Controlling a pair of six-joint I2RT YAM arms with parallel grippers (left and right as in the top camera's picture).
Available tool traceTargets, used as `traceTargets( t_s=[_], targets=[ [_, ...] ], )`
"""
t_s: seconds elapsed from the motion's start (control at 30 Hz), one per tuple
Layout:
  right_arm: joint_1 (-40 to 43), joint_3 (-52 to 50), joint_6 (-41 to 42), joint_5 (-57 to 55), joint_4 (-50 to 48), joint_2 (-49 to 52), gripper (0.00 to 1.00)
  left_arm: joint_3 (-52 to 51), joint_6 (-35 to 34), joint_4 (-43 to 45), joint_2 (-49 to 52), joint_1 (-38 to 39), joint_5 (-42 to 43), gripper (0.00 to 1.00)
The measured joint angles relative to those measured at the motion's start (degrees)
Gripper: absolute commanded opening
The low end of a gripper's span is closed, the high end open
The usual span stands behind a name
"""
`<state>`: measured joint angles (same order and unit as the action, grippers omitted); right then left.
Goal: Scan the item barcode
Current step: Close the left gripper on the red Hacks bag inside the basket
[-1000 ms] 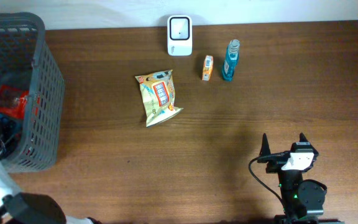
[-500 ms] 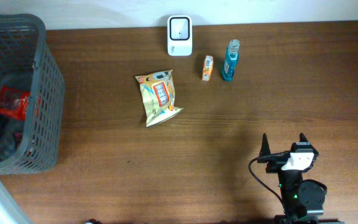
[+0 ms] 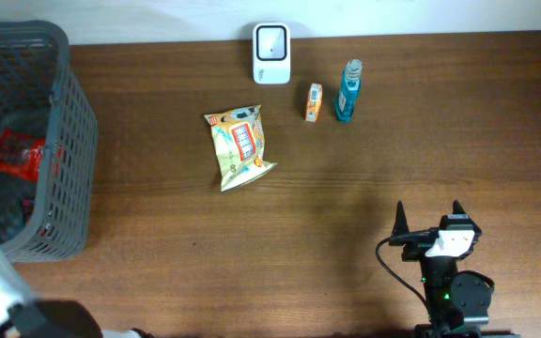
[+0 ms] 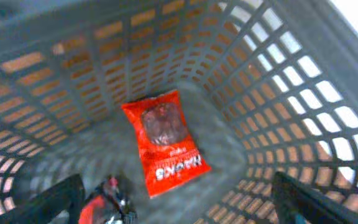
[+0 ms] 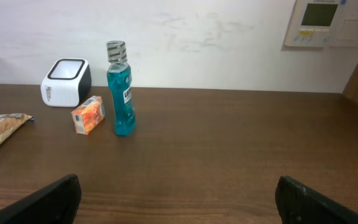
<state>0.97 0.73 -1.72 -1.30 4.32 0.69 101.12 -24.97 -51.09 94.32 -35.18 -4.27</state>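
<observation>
Red packet (image 4: pixel 166 140) in grey basket (image 4: pixel 278 74) bears blurred white lettering.

The red snack packet (image 4: pixel 165 142) lies flat on the floor of the grey basket (image 4: pixel 303 81), face up. Its white lettering reads upside down from my side, and it is perhaps slightly crumpled. The white scanner (image 3: pixel 271 53) stands well apart, dark-rimmed window upward.

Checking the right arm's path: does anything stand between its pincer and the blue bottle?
Nothing visible. Bare table lies between the right pincer and the bottle; the orange box stands beside it, not in front.
</observation>
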Motion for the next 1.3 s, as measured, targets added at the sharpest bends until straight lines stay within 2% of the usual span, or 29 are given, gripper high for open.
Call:
traceTargets(
  t_s=[0.1, 0.33, 0.37, 0.5, 0.93, 1.2, 1.3],
  targets=[
    [0.00, 0.00, 0.00, 0.00, 0.00, 0.00, 0.98, -0.02, 1.16, 1.36, 4.02, 0.02, 0.09, 0.99],
    [0.00, 0.00, 0.02, 0.00, 0.00, 0.00, 0.98, -0.04, 9.33, 2.51, 11.13, 2.40, -1.81, 1.00],
    [0.00, 0.00, -0.02, 0.00, 0.00, 0.00, 0.98, -0.04, 10.01, 2.51, 12.04, 2.82, -2.73, 0.97],
    [0.00, 0.00, 0.02, 0.00, 0.00, 0.00, 0.98, -0.04, 11.32, 2.05, 14.58, 3.04, -4.31, 0.87],
    [0.00, 0.00, 0.00, 0.00, 0.00, 0.00, 0.99, -0.04, 16.22, 4.26, 23.26, 4.07, -2.25, 0.88],
    [0.00, 0.00, -0.02, 0.00, 0.00, 0.00, 0.99, -0.04, 16.46, 5.35, 26.97, 4.04, -2.05, 0.84],
    [0.00, 0.00, 0.02, 0.00, 0.00, 0.00, 0.98, -0.04, 16.85, 5.40, 29.27, 4.04, -1.90, 0.69]
  ],
)
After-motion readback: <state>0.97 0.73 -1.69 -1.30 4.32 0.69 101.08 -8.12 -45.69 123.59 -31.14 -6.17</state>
